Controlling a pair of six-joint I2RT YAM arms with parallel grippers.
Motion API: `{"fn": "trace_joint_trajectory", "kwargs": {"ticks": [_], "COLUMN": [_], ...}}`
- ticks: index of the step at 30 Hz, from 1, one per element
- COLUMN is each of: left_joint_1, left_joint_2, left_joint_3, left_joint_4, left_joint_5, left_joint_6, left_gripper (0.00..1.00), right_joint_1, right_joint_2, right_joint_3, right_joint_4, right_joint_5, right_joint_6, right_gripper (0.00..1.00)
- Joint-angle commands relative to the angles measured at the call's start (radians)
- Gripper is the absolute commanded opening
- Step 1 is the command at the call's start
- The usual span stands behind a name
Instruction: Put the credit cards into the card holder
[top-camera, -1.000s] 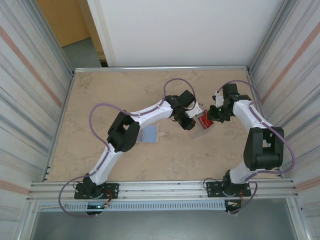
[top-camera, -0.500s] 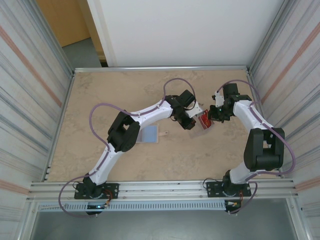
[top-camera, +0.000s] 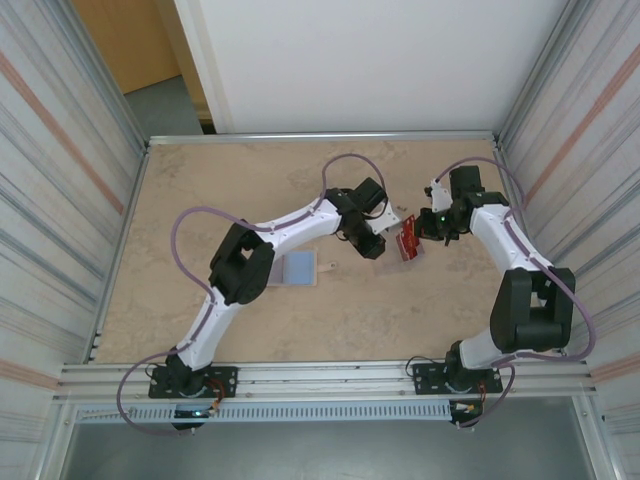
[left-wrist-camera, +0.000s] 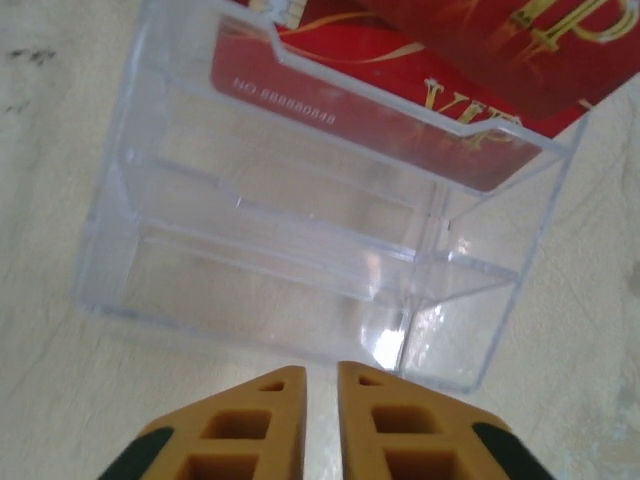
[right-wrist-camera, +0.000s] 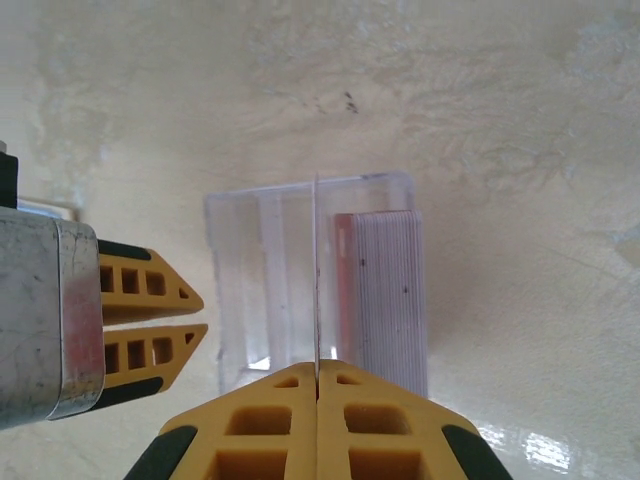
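While the right fingers (right-wrist-camera: 308, 380) are pressed together on a single credit card (right-wrist-camera: 316, 270), which shows edge-on as a thin line between them, the left fingers (left-wrist-camera: 297, 385) stand slightly parted and pinch nothing.

The clear case (left-wrist-camera: 300, 260) lies on the desk (top-camera: 250, 180), and both arms meet at it. The pinched credit card is held on edge over the case's middle compartments, running the case's whole length. Whether its lower edge is still inside the case cannot be told. Just beside it, in the compartment on the far side of the case from the left fingers, the other credit cards (right-wrist-camera: 385, 290) sit packed together in a stack. In the left wrist view one of them shows through the case wall as a red face with a printed number and gold "VIP" lettering. A second red face with larger, blurred gold letters lies over the case's far edge.

The left fingers point at the case's near wall, close to its middle, with their tips just short of it. Whether they touch the plastic is unclear.

The card holder (top-camera: 299, 268) lies open on the desk, well apart from the clear case, on the left arm's side of it. Its pale blue inner face is turned up, and its snap tab (top-camera: 327, 266) points toward the case.
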Motion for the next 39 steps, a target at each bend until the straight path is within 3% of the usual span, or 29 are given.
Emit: {"fn": "trace_joint_trajectory", "kwargs": {"ticks": [1, 6, 11, 19, 25, 29, 39], "left_joint_1": [0.014, 0.049, 0.149, 0.374, 0.524, 0.608, 0.619], "left_joint_2": [-0.140, -0.299, -0.493, -0.687, -0.770, -0.809, -0.752], "left_joint_3": [-0.040, -0.168, -0.351, -0.529, -0.687, -0.787, -0.895], "left_joint_4": [-0.031, -0.023, -0.005, -0.151, -0.135, -0.068, -0.011], "left_joint_5": [-0.018, -0.022, 0.039, 0.167, 0.118, 0.185, 0.168], "left_joint_6": [0.029, 0.068, 0.089, 0.078, 0.112, 0.094, 0.121], "left_gripper": [0.21, 0.28, 0.37, 0.41, 0.32, 0.24, 0.00], "right_joint_1": [-0.008, -0.009, 0.007, 0.224, 0.417, 0.520, 0.660], "right_joint_2": [-0.048, -0.112, -0.181, -0.229, -0.134, -0.048, 0.241], "right_joint_3": [0.000, -0.002, -0.030, -0.132, -0.153, -0.158, -0.116], "right_joint_4": [0.000, 0.009, 0.082, 0.337, 0.522, 0.634, 0.874], "right_joint_5": [-0.068, -0.112, -0.196, -0.185, -0.133, -0.107, -0.137], "right_joint_6": [0.012, 0.057, 0.181, 0.453, 0.597, 0.675, 0.808], "right_gripper": [0.03, 0.01, 0.00, 0.00, 0.00, 0.00, 0.00]}}
